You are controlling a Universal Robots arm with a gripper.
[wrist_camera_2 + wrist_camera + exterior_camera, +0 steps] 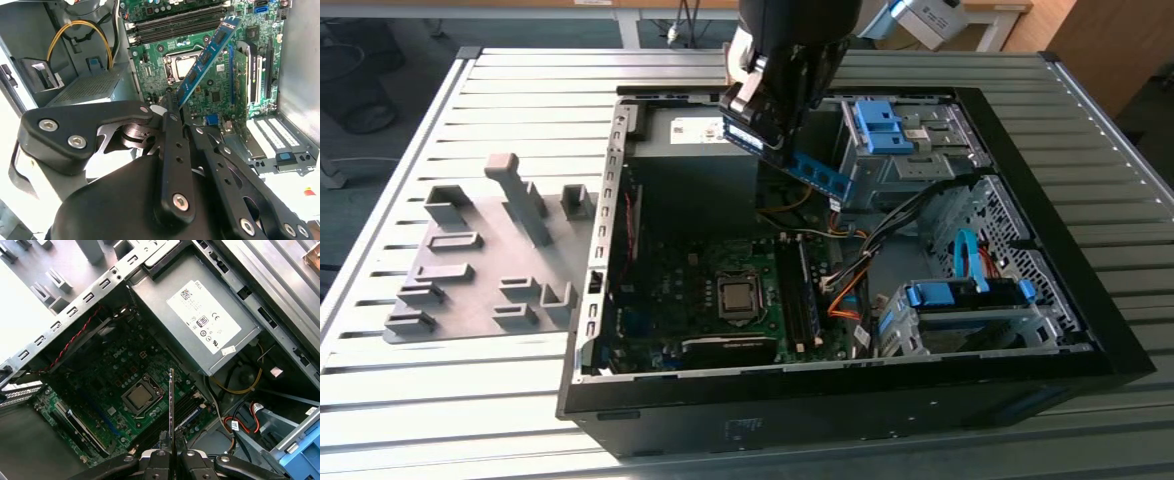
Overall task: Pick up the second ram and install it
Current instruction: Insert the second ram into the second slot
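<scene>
The second ram (817, 174), a narrow blue-green strip with black chips, hangs in the air above the open computer case (594, 300), slanting down toward the exterior view's right. My gripper (765, 138) is shut on the middle of it. In the second wrist view the ram (207, 52) sticks out from the gripper (170, 102) over the green motherboard (220, 95). In the first wrist view the ram (171, 400) stands edge-on between the fingertips (165, 447), above the long dark memory slots (187, 412). The same slots (801, 290) lie right of the processor socket (738, 297).
A grey holder fixture (480, 260) lies on the slatted table at the exterior view's left. Inside the case are the power supply (200, 325), blue drive brackets (881, 125) (967, 295), and loose orange and black cables (847, 300) beside the slots.
</scene>
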